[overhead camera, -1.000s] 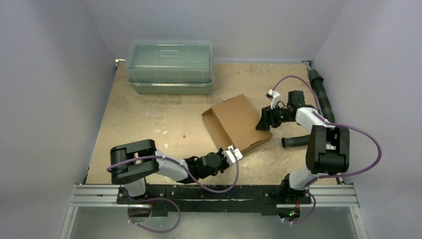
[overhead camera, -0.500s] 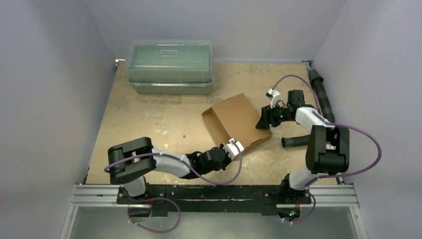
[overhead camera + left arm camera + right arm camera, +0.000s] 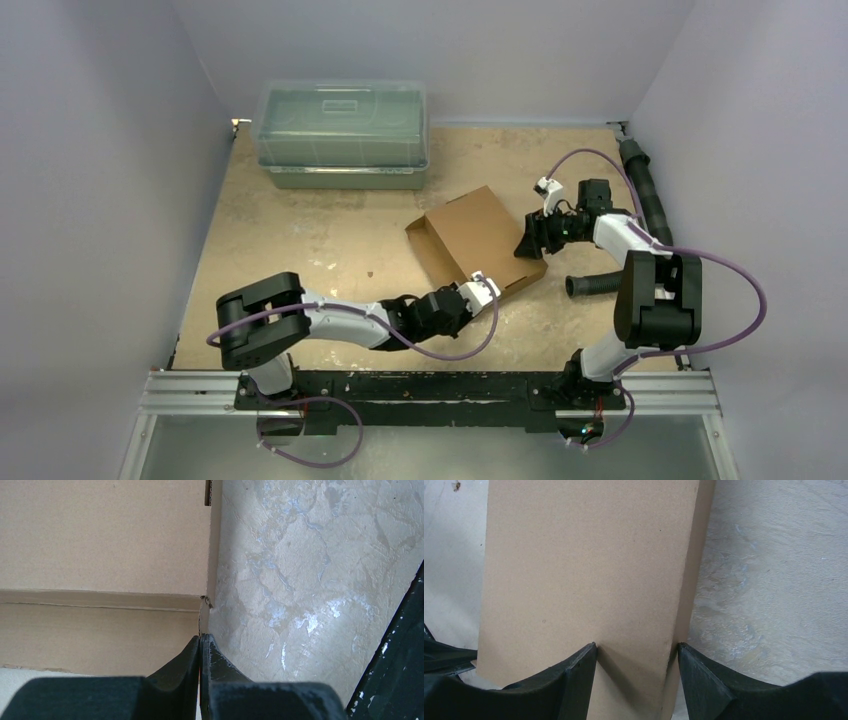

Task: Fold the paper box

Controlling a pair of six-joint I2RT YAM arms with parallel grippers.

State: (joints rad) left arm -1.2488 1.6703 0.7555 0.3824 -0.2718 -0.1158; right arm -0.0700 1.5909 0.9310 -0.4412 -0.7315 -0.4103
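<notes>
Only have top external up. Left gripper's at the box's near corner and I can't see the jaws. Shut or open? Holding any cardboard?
Observer: Left wrist view shows the left gripper shut, tips closed on the paper box at its corner seam. The box's thin cardboard side flap is pinched between them.
Operator: And the right one? It's just a dark blob at the box's side for me.
Observer: The right gripper is open, both tips at the box's flat brown panel, one of them at its edge fold.
Operator: Closed around a flap?
Observer: No. The right wrist view shows the panel running unbroken past both fingers, not pinched between them.
</notes>
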